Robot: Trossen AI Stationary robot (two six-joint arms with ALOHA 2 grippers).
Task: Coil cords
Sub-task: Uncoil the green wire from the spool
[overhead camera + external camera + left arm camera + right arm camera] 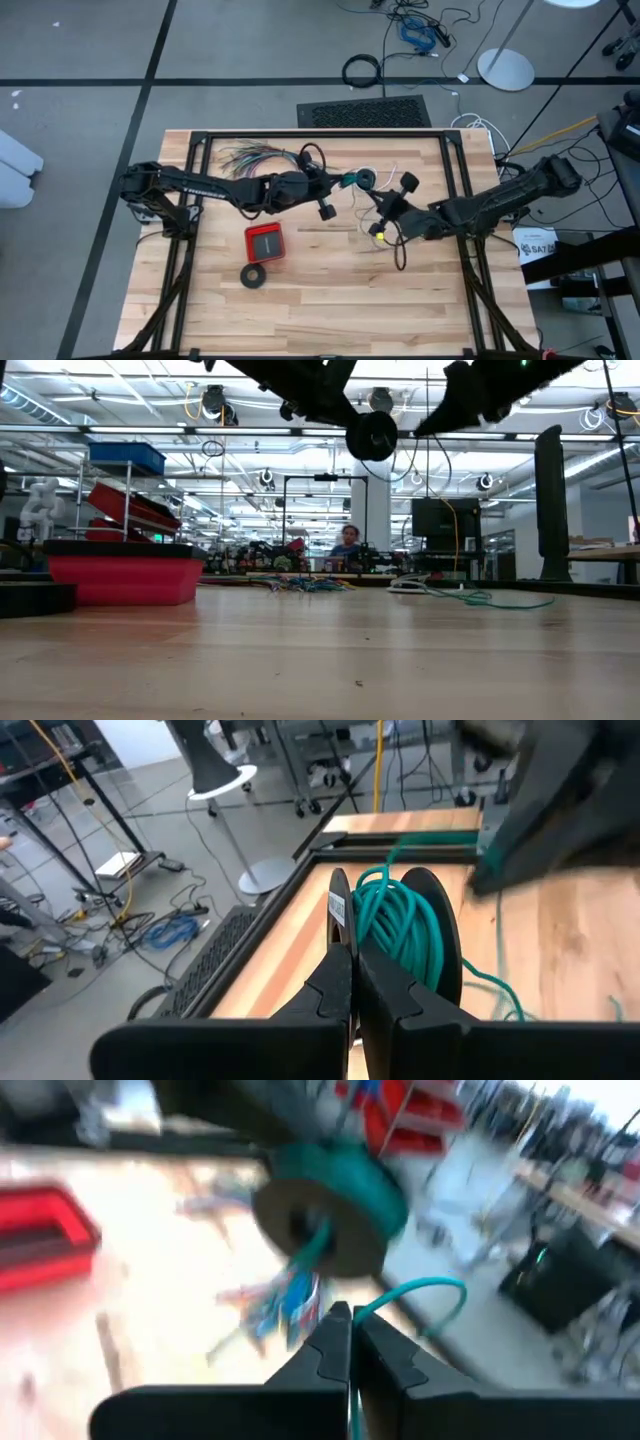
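The left gripper [352, 982] is clenched on the rim of a black spool [440, 945] wound with teal wire [395, 925], holding it above the table [330, 300], its flat faces upright. Just beside the spool, on the side away from the left arm, the right gripper [350, 1330] is clenched on the wire's loose end, which curves back to the spool. The right is better placed to wind. Beyond the spool lies the coloured bundle [255, 156]; the red tray [266, 243] sits nearer.

Two dark arms, one black spool [366, 179] wound with one teal-green wire [395, 925], one fanned bundle of coloured wires [250, 157] upper left, one red box [265, 243], one black tape ring [254, 275] lower left.
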